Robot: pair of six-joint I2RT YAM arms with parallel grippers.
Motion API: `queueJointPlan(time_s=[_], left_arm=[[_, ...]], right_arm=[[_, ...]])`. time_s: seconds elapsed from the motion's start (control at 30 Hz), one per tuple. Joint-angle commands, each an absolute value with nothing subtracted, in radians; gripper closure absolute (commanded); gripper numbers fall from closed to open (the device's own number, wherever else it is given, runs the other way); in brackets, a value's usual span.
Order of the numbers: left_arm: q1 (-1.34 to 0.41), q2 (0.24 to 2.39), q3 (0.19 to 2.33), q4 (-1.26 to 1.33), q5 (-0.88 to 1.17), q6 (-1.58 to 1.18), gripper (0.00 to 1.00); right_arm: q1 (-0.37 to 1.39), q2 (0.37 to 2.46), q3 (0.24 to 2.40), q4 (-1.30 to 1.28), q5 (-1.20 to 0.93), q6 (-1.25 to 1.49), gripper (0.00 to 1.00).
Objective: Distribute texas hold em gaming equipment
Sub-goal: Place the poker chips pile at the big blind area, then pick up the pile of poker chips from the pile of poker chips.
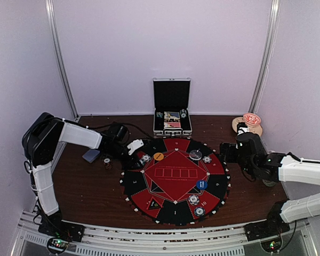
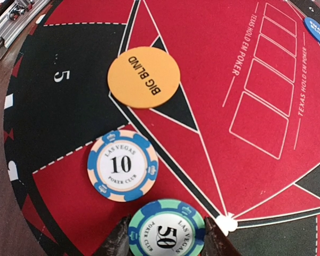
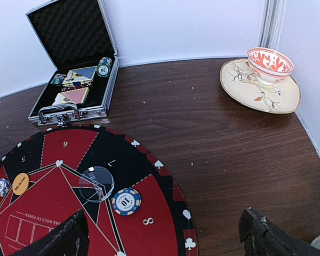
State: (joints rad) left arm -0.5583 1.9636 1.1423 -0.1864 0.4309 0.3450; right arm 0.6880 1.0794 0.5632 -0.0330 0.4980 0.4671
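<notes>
In the left wrist view my left gripper is opening around a teal-and-blue "50" poker chip, low over a red sector of the round poker mat. A blue-and-cream "10" chip lies just beyond it, then the orange "BIG BLIND" disc. A blue disc sits at the far right. From above, the left gripper is at the mat's left rim. My right gripper is open and empty over the mat's right edge, near a clear dealer disc and another "10" chip.
An open metal case with cards and chips stands behind the mat. A grey-blue card stack and a stack of chips lie left of the mat. A tan dish with a red-white bowl stands at the back right. More chips lie on the mat's near side.
</notes>
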Motion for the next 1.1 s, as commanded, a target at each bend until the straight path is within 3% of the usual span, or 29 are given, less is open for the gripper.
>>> queueJointPlan(time_s=[0.0,0.37,0.7,0.97,1.07], left_arm=[[-0.564,1.971,1.170,-0.186,0.443,0.347,0.54],[-0.563,1.946,1.157,-0.187,0.421,0.357,0.33],[-0.550,1.762,1.091,-0.183,0.409,0.382,0.19],[-0.436,1.654,1.092,-0.243,0.385,0.378,0.03],[-0.377,1.619,1.098,-0.314,0.409,0.404,0.02]], right_arm=[[0.683,1.074,0.572,-0.031,0.508,0.459,0.00],[0.683,1.075,0.574,-0.031,0.509,0.459,0.00],[0.683,1.077,0.573,-0.030,0.508,0.459,0.00],[0.683,1.076,0.574,-0.032,0.509,0.459,0.00],[0.683,1.068,0.573,-0.032,0.507,0.459,0.00]])
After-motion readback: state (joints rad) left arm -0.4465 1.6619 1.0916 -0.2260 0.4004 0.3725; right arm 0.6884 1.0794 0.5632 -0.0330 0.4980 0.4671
